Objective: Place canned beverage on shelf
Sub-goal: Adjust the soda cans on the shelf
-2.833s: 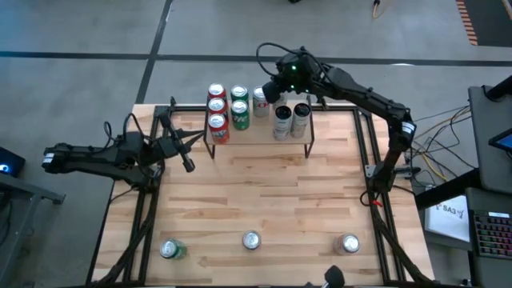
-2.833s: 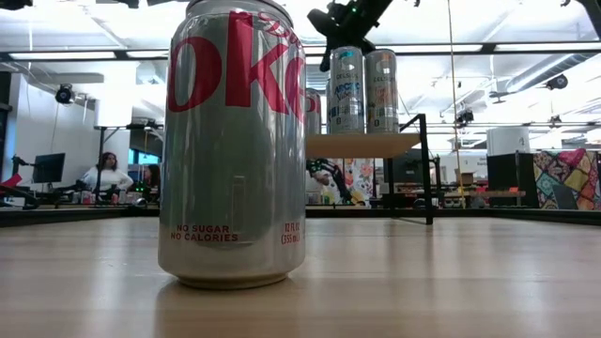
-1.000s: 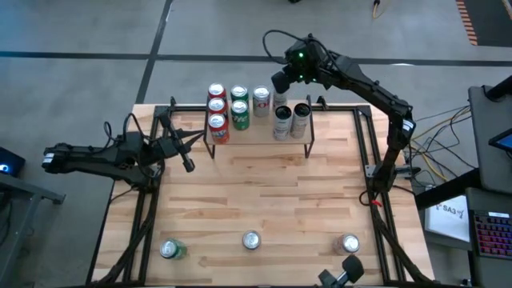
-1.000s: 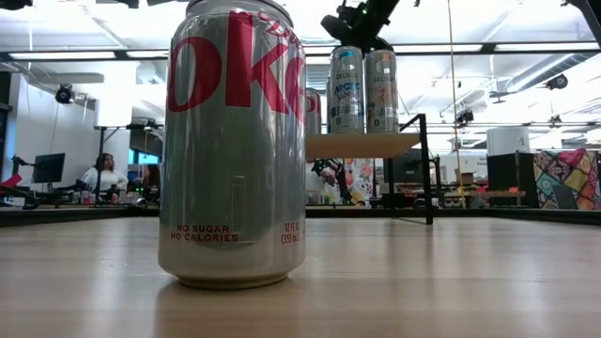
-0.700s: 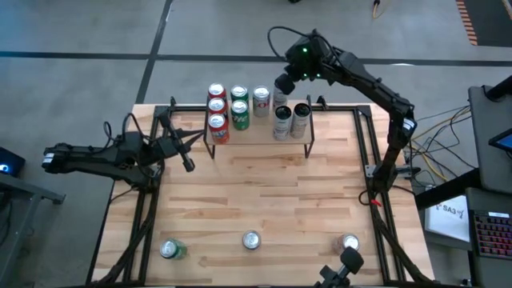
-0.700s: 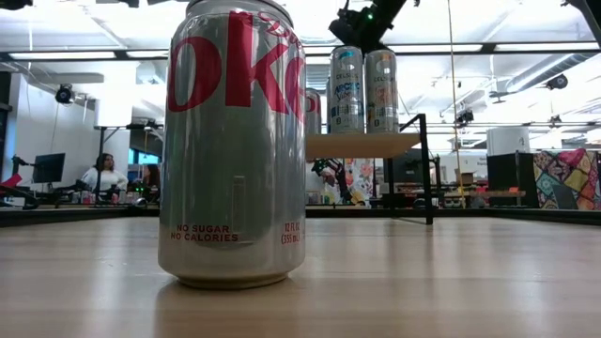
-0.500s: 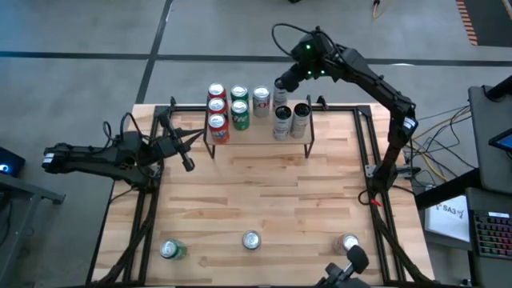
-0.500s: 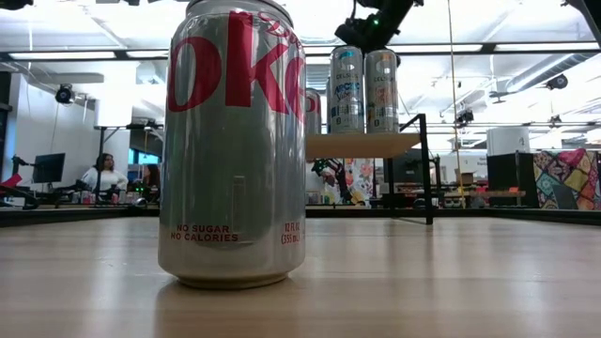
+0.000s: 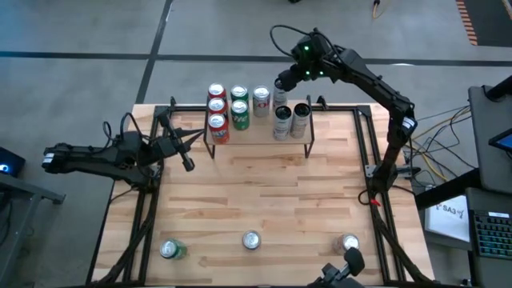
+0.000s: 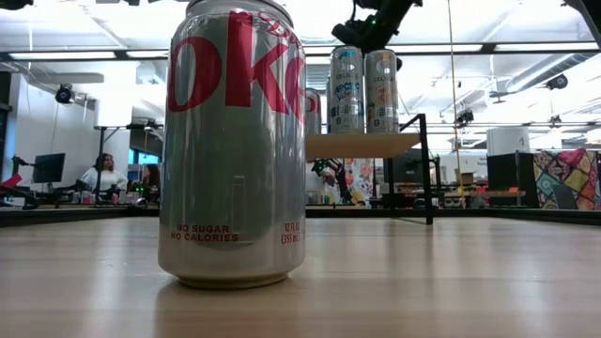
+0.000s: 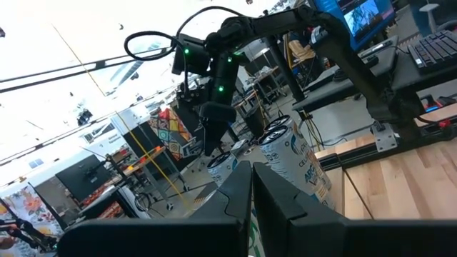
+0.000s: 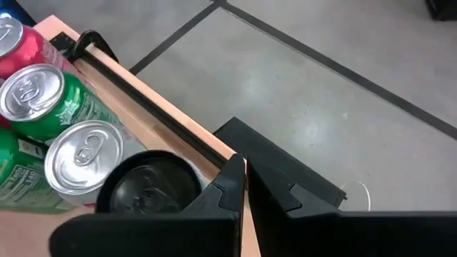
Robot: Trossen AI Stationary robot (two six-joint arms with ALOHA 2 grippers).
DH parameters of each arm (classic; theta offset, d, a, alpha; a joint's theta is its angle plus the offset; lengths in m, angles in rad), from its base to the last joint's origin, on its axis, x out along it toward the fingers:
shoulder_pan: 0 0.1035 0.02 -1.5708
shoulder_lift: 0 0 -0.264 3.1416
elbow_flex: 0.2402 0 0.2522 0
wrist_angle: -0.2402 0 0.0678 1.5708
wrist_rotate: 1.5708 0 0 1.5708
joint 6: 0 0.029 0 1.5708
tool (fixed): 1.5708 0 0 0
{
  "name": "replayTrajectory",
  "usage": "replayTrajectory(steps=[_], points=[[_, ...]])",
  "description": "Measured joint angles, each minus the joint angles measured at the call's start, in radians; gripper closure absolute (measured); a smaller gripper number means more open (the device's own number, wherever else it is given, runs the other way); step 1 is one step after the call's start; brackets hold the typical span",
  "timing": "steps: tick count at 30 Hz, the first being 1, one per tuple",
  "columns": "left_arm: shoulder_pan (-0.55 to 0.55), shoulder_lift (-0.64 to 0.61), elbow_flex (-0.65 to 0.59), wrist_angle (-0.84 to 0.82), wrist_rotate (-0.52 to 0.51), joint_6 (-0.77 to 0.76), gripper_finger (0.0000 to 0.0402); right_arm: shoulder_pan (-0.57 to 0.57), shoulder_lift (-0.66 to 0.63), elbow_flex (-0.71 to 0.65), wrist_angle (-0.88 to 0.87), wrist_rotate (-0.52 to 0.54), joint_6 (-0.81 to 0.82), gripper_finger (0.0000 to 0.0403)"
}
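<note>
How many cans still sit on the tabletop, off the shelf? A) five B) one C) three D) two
C: the high view shows three cans along the near table edge, a green can, a middle can and a right can; the others stand on the shelf.

Overhead, table-level, two wrist views

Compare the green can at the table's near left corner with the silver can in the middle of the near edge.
The green can and the silver Diet Coke can both stand upright. One has a green body, the other silver with red lettering. Both sit on the tabletop, not on the shelf.
</note>
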Motion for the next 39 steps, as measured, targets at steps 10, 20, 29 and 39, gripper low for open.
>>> replayTrajectory(steps=[10, 20, 29, 39], points=[[0.000, 0.000, 0.000, -0.001, 0.000, 0.001, 0.0402, 0.008, 0.034, -0.001, 0.070, 0.000, -0.012, 0.0394], [0.000, 0.000, 0.000, -0.002, 0.000, 0.005, 0.0402, 0.018, 0.050, 0.000, 0.140, -0.039, -0.040, 0.0394], [0.000, 0.000, 0.000, -0.002, 0.000, 0.005, 0.0402, 0.025, 0.057, 0.000, 0.106, -0.074, -0.036, 0.0394], [0.000, 0.000, 0.000, -0.002, 0.000, 0.005, 0.0402, 0.040, 0.051, 0.002, 0.067, -0.074, -0.056, 0.0394]])
